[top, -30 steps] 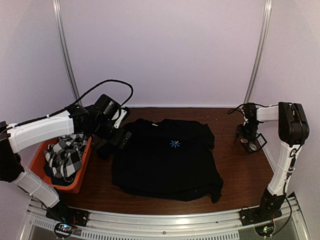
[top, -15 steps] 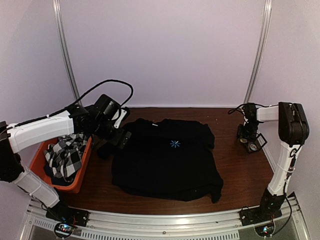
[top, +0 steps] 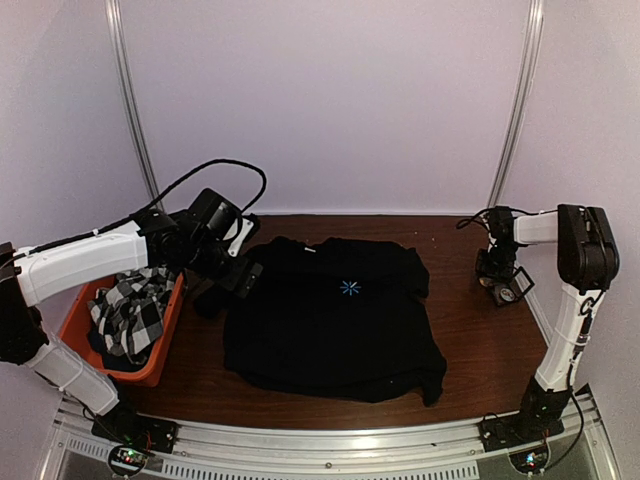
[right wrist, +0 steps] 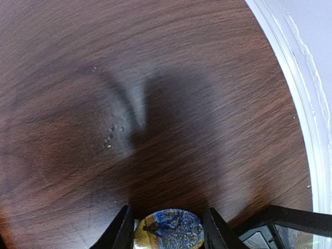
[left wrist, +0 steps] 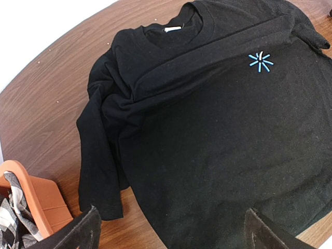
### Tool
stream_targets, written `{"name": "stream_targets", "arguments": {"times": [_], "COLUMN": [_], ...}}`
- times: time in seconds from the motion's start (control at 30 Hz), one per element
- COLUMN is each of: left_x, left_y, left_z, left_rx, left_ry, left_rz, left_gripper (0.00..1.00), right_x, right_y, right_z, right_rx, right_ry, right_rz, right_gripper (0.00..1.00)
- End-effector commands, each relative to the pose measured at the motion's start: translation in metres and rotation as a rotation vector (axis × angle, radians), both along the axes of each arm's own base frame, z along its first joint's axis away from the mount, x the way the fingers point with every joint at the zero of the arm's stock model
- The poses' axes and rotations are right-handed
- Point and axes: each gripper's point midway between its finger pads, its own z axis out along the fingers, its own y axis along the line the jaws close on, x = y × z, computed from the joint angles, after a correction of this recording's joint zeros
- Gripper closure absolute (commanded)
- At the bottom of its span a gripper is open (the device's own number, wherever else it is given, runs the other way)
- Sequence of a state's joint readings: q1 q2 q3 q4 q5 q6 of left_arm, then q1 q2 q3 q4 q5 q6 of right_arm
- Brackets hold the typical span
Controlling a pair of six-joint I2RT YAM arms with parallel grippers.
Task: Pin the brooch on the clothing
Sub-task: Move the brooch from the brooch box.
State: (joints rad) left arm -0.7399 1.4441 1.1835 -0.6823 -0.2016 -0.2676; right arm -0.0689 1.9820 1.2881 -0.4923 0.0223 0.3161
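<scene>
The black T-shirt lies flat mid-table, its light-blue starburst on the chest. My left gripper hovers over the shirt's left sleeve, wide open and empty; the left wrist view has the shirt and starburst beyond its fingers. At the far right of the table, my right gripper points down at the wood. The right wrist view shows a round blue-and-gold brooch between its fingers, which sit against both of its edges. My right gripper is shut on it.
An orange bin holding a black-and-white checked cloth stands at the left edge, beside the left arm. The table's right rim and the white wall run close to the right gripper. Bare wood separates the shirt from the right gripper.
The right gripper's fingers have closed in from a wider stance onto the brooch's sides. The left arm and the shirt have not moved.
</scene>
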Motion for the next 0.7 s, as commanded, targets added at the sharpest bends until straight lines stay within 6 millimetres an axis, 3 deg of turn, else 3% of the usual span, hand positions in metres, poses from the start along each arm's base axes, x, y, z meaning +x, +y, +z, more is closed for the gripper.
{"name": "stream_targets", "arguments": {"times": [0.0, 0.33, 0.67], "left_x": [0.001, 0.001, 0.001], "left_y": [-0.004, -0.004, -0.004], "left_z": [0.000, 0.000, -0.001], "left_rx": [-0.006, -0.008, -0.006], "left_ry": [-0.013, -0.012, -0.011], "left_rz": [-0.016, -0.018, -0.016], "left_gripper": [0.02, 0.02, 0.02], "right_x": [-0.044, -0.045, -0.034], "right_y": [0.004, 0.005, 0.030], "right_z": [-0.036, -0.035, -0.031], "right_rx": [0.031, 0.028, 0.067], "right_ry": [0.176, 0.170, 0.138], "right_rz": [-0.004, -0.008, 0.037], "right_gripper": [0.58, 0.61, 0.64]}}
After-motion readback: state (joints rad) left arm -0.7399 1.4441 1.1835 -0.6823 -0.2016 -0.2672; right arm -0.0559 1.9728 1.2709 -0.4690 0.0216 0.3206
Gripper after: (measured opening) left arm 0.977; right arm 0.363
